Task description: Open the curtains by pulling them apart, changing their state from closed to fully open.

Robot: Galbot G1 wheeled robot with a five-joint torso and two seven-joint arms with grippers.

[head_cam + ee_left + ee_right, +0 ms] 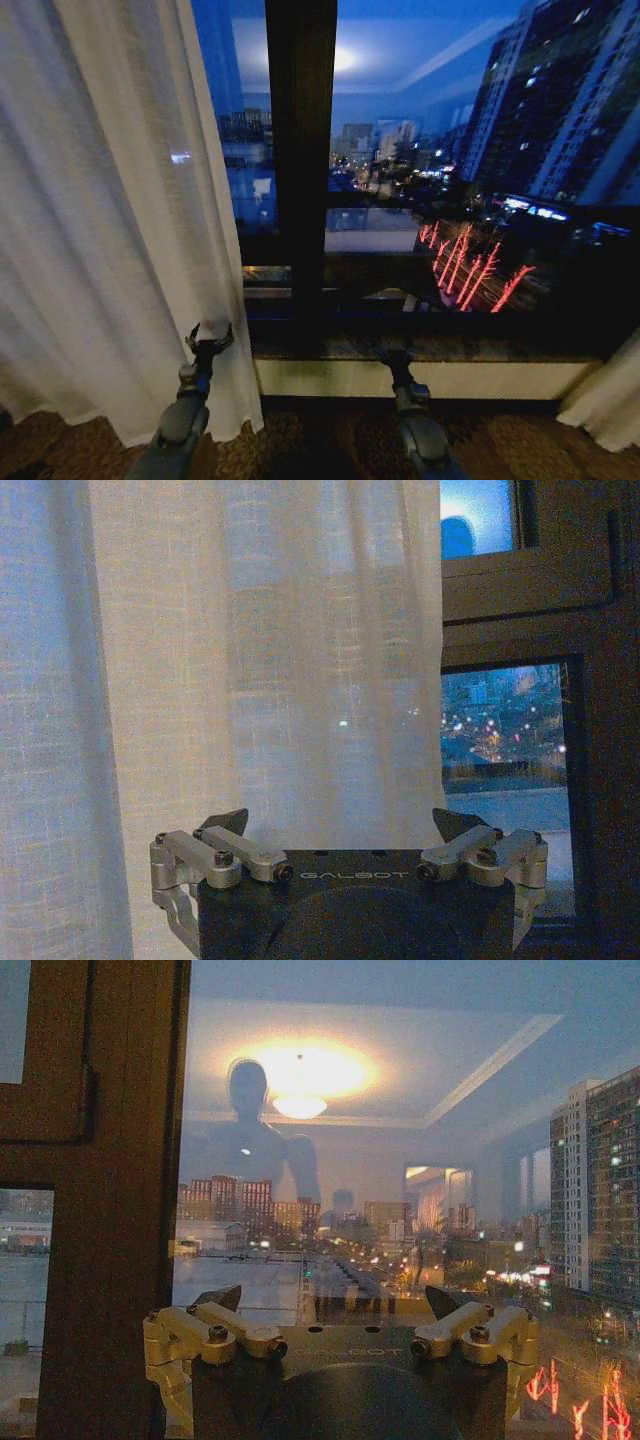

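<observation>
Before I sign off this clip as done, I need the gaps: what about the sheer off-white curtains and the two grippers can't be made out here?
- Left sheer off-white pleated curtain panel: its top and rail are cut off by the head view's upper edge.
- Right sheer panel: cropped at the head view's corner, so how far it has opened is unknown.
- Left gripper: open; whether it touches the fabric is unclear.
- Right gripper: open, facing the bare window glass.

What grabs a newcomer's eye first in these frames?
The night city through the bare window, with red neon strokes glowing low on the right. Next, the sheer white curtain bunched at the left, with the open left gripper right at its inner edge. The right gripper, also open, faces bare glass beside the dark window frame; another curtain panel hangs at the far right.
</observation>
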